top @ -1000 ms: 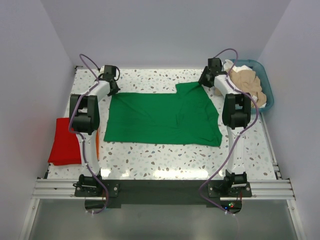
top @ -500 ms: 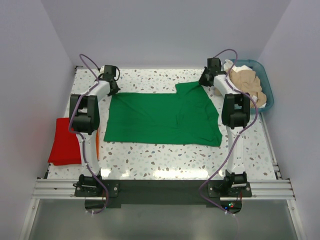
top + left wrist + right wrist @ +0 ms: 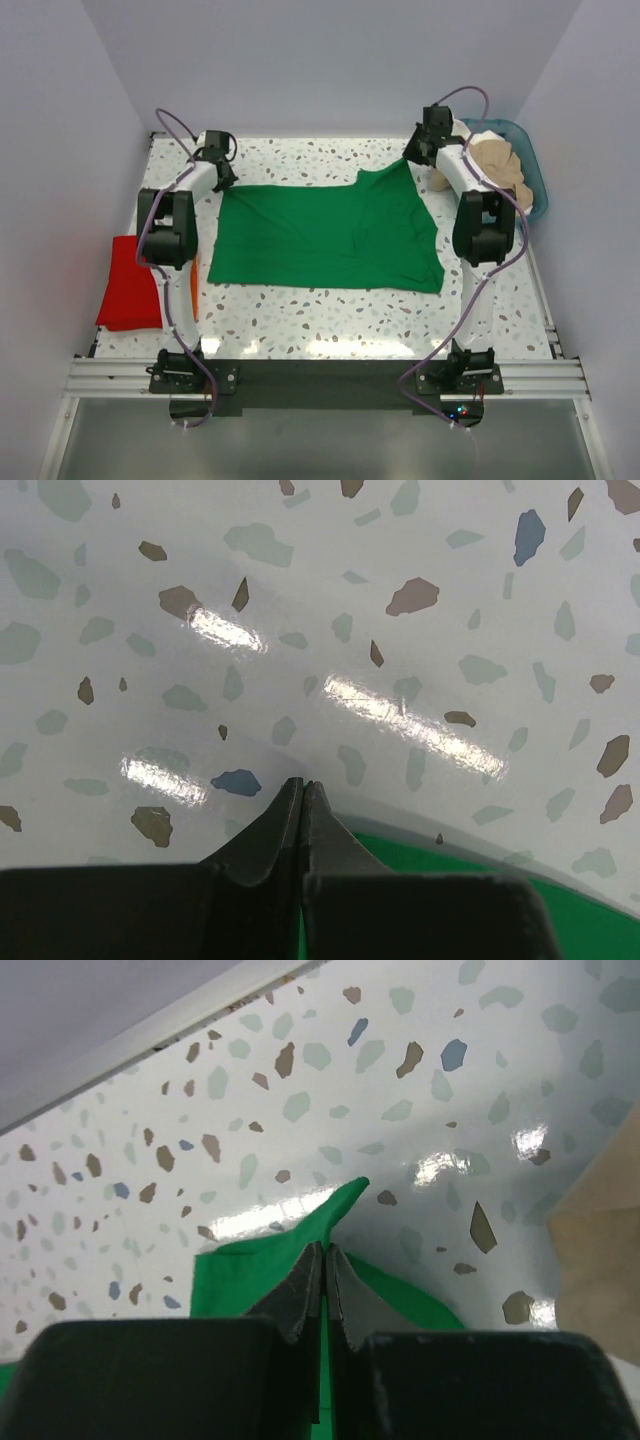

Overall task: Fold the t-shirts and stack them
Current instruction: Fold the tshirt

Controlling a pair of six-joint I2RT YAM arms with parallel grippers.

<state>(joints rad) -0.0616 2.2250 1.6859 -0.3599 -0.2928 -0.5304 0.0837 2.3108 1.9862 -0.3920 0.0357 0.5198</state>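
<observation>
The left arm (image 3: 168,228) and right arm (image 3: 485,228) are white with black joints. A lilac cable (image 3: 158,118) loops along each. Black fingers (image 3: 268,832) taper thin.

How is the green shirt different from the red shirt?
The green t-shirt lies spread open; the red t-shirt sits folded at the left edge. Spread, the green looks far bigger than the red. The right tool pinches the green's far corner; no tool holds the red. Both are plain.
</observation>
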